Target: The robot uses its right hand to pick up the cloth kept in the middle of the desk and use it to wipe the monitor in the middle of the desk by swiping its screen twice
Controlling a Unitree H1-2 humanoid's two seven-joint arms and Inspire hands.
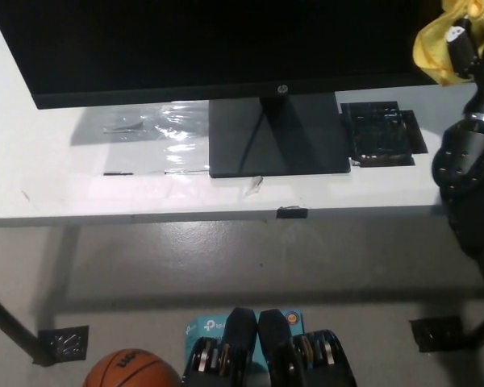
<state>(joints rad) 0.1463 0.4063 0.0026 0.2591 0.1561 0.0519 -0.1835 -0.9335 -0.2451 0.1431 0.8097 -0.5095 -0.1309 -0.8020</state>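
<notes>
One yellow cloth [432,50] hangs bunched at the upper right of the view, gripped by the black right hand [466,50]. The fingers [458,45] are closed into its folds, so the cloth spills out to the left of them and below, with a fold rising above them toward the top edge of the picture. The cloth sits in front of the right part of the monitor [210,44], overlapping the dark screen's edge; whether it actually touches the glass cannot be told. The right arm rises from the lower right, in front of the right end of the desk [48,173].

The monitor spans most of the desk's width, its dark screen filling the top of the view, and its flat dark base [276,137] stands in the middle of the desk toward the front edge. Just right of the base lies a dark rectangular mat [385,133], near the desk's right end. Left of the base a crinkled clear plastic sheet [157,133] lies flat. A small black clip [292,212] sits on the front edge below the base.

On the floor beneath, an orange basketball [129,368] shows near the bottom left. The left hand is out of sight.
</notes>
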